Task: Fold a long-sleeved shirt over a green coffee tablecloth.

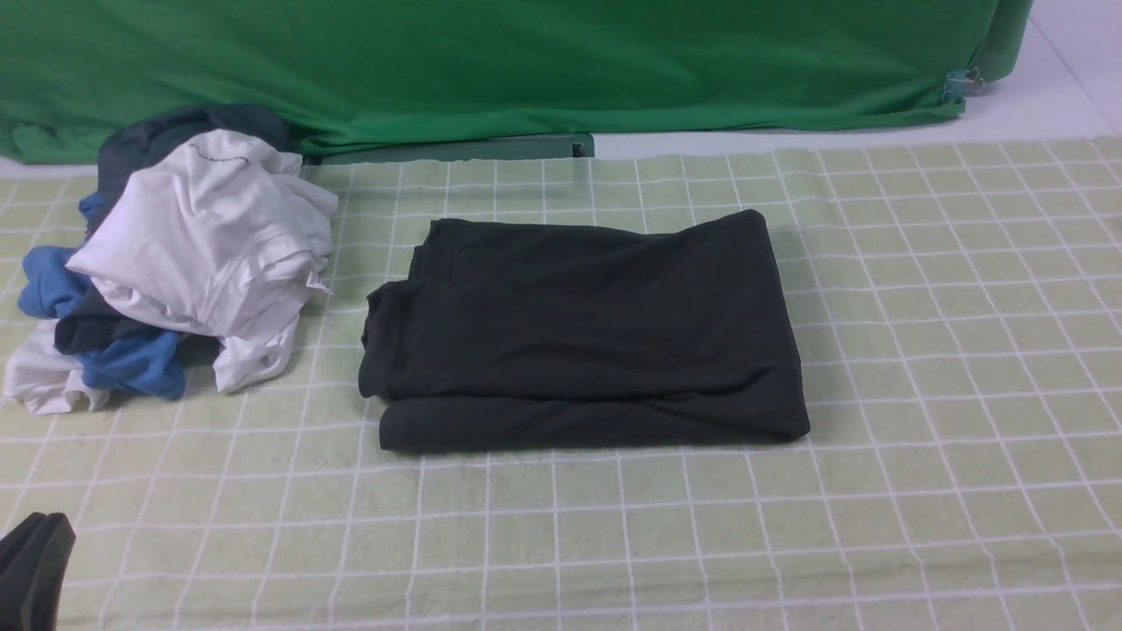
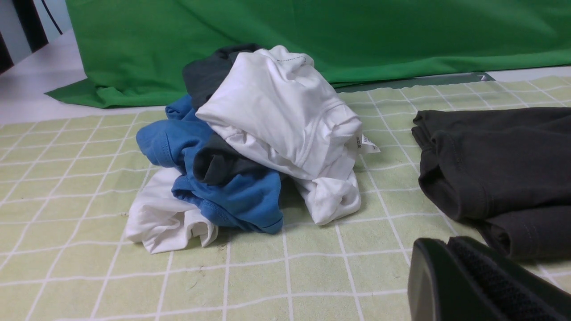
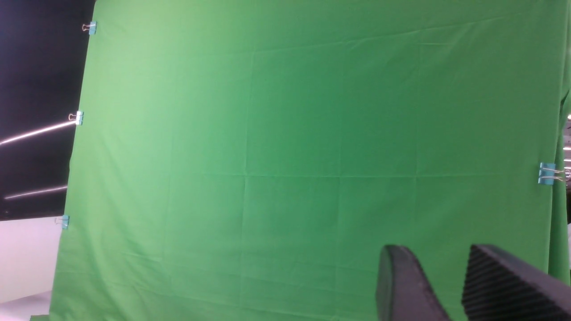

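Folded shirt at frame centre, both tools clear of it.

Lower left, the left tool [image 1: 35,561] sits closed and empty; the long-sleeved shirt [image 1: 587,329] lies folded mid-frame on the green coffee tablecloth [image 1: 947,350], crumpled clothes pile [image 1: 184,254] left, green backdrop [image 1: 526,61] behind. The right tool [image 3: 446,285], parted, empty, faces the backdrop.

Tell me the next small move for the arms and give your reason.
Probably only a retreat to rest. The long-sleeved shirt already lies as a compact folded rectangle on the green coffee tablecloth, with neither tool touching it. The left tool is shut beside it, and the right tool, jaws apart and empty, faces the green backdrop.
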`<state>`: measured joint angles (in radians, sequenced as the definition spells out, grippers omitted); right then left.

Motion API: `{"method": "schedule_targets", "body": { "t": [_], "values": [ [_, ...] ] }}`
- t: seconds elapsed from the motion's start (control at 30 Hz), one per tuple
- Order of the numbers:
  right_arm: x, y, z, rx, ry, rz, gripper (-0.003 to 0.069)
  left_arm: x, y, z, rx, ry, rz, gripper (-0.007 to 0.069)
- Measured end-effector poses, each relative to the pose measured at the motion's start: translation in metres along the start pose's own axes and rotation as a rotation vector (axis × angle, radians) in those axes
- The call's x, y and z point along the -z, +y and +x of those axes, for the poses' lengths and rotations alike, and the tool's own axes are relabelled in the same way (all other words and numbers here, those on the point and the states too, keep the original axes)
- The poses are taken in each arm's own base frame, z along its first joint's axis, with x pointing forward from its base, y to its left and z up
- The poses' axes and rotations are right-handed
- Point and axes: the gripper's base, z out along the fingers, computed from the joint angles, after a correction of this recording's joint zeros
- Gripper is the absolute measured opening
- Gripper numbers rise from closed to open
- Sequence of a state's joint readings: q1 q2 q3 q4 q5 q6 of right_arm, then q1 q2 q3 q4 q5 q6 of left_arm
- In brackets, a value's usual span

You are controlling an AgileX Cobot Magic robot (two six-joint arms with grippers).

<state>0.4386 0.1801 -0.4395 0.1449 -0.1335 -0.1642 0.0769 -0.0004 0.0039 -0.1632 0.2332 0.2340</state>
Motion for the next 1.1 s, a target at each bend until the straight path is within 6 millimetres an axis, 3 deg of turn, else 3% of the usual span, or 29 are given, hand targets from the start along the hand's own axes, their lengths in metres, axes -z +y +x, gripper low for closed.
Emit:
{"method": "schedule_targets", "body": {
  "t": [0.17,0.37,0.5,0.67,0.77,0.87,1.1],
  "values": [
    [0.0,0.0,0.003,0.025,0.029,-0.005,0.0231,0.0,0.0,0.0,0.0,0.001,0.0,0.0014],
    [0.003,0.0,0.025,0.178,0.172,0.027,0.0237,0.0,0.0,0.0,0.001,0.001,0.0,0.0014],
    [0.009,-0.003,0.065,0.269,0.332,0.106,0.0238,0.0,0.0,0.0,0.001,0.002,0.0,0.0014],
    [0.03,-0.008,0.13,0.283,0.562,0.203,0.0239,0.0,0.0,0.0,0.001,0.002,0.0,0.0014],
    [0.043,-0.009,0.156,0.274,0.666,0.237,0.0239,0.0,0.0,0.0,0.001,0.002,0.0,0.0014],
    [0.052,-0.007,0.164,0.258,0.742,0.243,0.0239,0.0,0.0,0.0,0.0,0.003,0.001,0.0014],
    [0.061,-0.004,0.161,0.265,0.709,0.266,0.024,0.0,0.0,0.0,0.001,0.002,0.0,0.0014]
  ]
}}
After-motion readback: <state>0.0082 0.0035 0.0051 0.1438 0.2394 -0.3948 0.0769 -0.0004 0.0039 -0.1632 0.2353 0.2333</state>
